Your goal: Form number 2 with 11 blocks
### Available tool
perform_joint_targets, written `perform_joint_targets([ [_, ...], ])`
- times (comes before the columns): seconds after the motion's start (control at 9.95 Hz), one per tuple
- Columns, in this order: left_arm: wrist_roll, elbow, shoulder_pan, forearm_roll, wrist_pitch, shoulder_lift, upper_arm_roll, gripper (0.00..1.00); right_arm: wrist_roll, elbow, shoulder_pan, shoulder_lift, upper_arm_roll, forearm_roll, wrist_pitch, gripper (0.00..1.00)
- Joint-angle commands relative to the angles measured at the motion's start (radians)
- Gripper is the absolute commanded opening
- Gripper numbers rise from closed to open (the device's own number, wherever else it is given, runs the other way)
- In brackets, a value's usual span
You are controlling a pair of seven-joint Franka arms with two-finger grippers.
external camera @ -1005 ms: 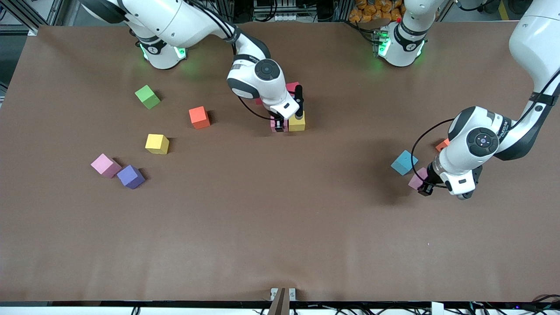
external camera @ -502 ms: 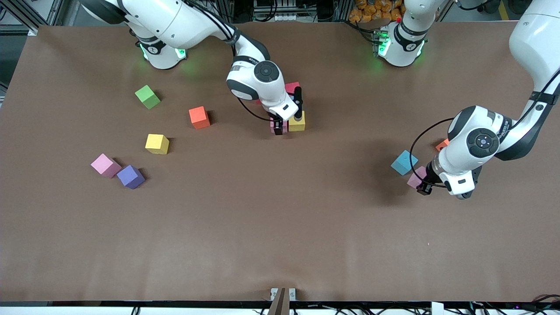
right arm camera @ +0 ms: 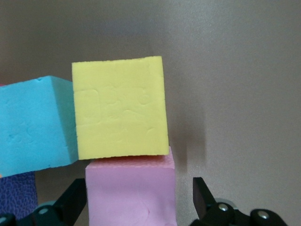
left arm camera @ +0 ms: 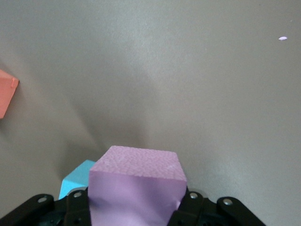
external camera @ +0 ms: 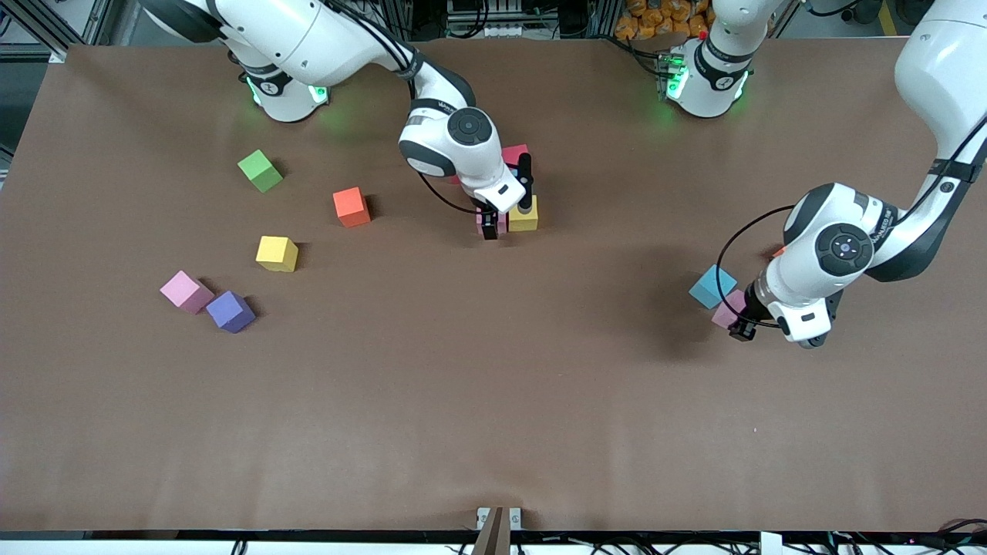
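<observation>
Plainly, no writing can be read on any cube or arm. The right gripper (external camera: 506,220) stands at mid-table with its fingers (right arm camera: 70,202) spread wide on either side of a pink block (right arm camera: 130,193), not pinching it; that block touches a yellow block (right arm camera: 120,108), with a light blue block (right arm camera: 35,125) just beside the yellow one. The left gripper (external camera: 739,324), toward the left arm's end of the table, is clamped on a pale purple-pink block (left arm camera: 136,186), beside another light blue block (external camera: 711,286). Toward the right arm's end lie an orange-red block (external camera: 351,206), another yellow block (external camera: 276,253), a third pink block (external camera: 186,291), a purple block (external camera: 230,311) and a green cube (external camera: 260,170).
</observation>
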Motion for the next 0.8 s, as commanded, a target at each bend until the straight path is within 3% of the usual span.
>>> perform_joint_targets([
  [0.0,-0.055,-0.010,0.001,-0.023,-0.032,-0.031,-0.028,0.00,0.017,-0.017,-0.015,-0.019,0.007,-0.014,-0.003,1.00],
  [0.4,-0.170,-0.012,-0.003,-0.044,-0.094,-0.025,-0.109,0.00,-0.014,-0.075,-0.101,-0.087,0.078,-0.009,-0.017,1.00],
  [0.7,-0.280,-0.012,-0.074,-0.058,-0.118,-0.020,-0.120,0.00,-0.016,-0.095,-0.182,-0.099,0.167,-0.007,-0.021,1.00],
])
